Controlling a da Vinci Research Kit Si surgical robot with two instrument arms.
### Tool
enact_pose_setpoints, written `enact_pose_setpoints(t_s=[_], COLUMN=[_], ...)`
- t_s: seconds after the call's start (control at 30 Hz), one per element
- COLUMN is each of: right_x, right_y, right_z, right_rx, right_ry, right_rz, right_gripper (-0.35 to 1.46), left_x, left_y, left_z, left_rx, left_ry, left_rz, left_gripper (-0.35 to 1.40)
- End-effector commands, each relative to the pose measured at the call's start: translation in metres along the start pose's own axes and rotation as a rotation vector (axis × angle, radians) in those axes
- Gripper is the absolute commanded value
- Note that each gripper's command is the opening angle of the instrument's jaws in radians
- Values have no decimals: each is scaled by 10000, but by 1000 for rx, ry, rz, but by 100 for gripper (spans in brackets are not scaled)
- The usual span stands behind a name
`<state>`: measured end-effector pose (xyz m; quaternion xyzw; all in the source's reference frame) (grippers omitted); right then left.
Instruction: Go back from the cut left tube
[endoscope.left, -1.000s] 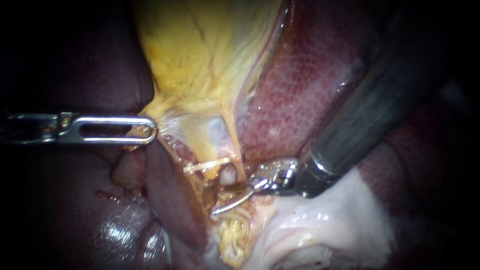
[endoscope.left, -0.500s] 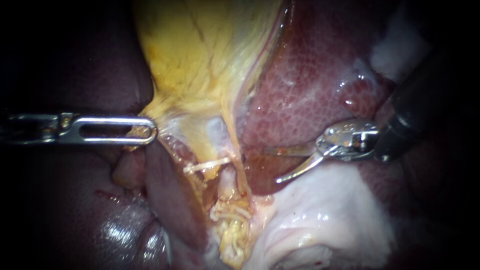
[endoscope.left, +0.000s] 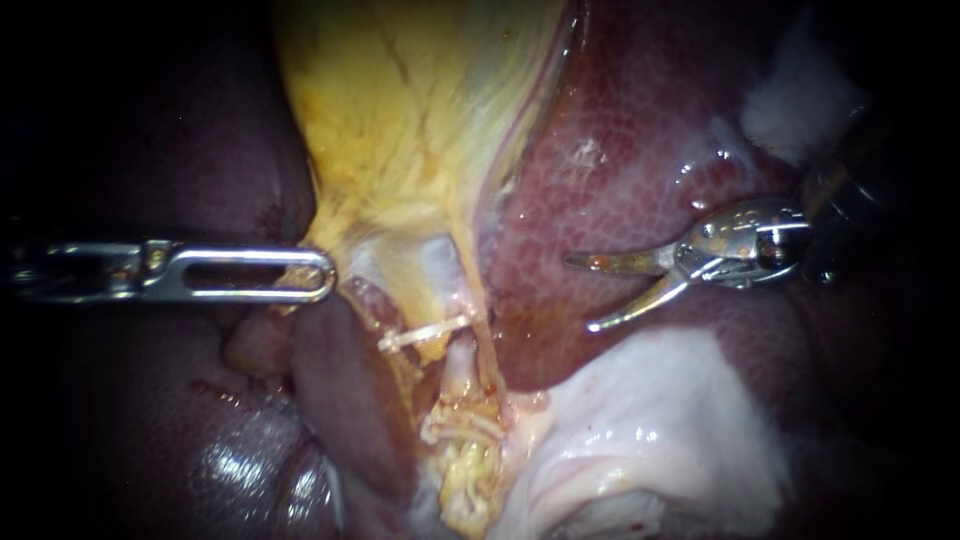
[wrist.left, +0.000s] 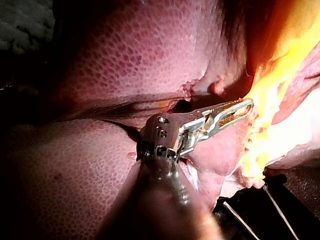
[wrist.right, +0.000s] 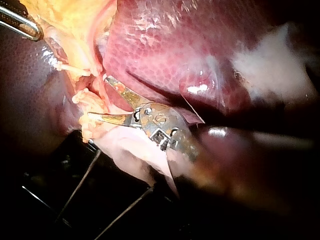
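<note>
The yellow gallbladder (endoscope.left: 420, 120) hangs against the red liver (endoscope.left: 620, 150). My left instrument (endoscope.left: 318, 274) is shut on the tissue at the gallbladder's lower edge; its jaws (wrist.left: 235, 111) lie together on that yellow tissue. Below it a white clip (endoscope.left: 425, 332) crosses a tube, and the tube's cut pale stump (endoscope.left: 460, 365) stands just under the clip. Further clips (endoscope.left: 462, 428) sit lower on the stump. My right instrument (endoscope.left: 582, 295), with two curved blades, is open over the liver, well to the right of the stump. Its blades (wrist.right: 97, 96) hold nothing.
A white fold of tissue (endoscope.left: 640, 430) lies below the right instrument. Dark liver lobes (endoscope.left: 250, 470) fill the lower left. My left instrument (wrist.right: 20, 20) shows beyond the right blades, past the clip (wrist.right: 70, 67). Thin wires (wrist.right: 80, 185) run under the specimen.
My right instrument has drawn back from the cut stump, up and to the right over the liver, its blades open. The left instrument keeps its hold.
</note>
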<state>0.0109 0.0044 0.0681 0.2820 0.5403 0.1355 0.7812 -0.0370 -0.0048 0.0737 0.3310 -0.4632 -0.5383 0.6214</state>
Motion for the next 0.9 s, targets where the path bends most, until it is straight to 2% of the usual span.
enact_pose_setpoints(t_s=[0.03,0.2,0.33,0.9], right_x=[0,0,0,1], right_y=[0,0,0,-1], right_z=[1,1,1,1], right_rx=[-1,-1,0,3], right_ry=[0,0,0,0], right_rz=[1,1,1,1], right_gripper=[143,143,143,143], left_x=[3,11,11,11], left_y=[1,2,-1,-1], left_z=[9,40,52,53], left_rx=[1,10,17,16], left_ry=[10,28,33,36], left_rz=[-1,0,1,2], left_gripper=[-35,-35,-35,-35])
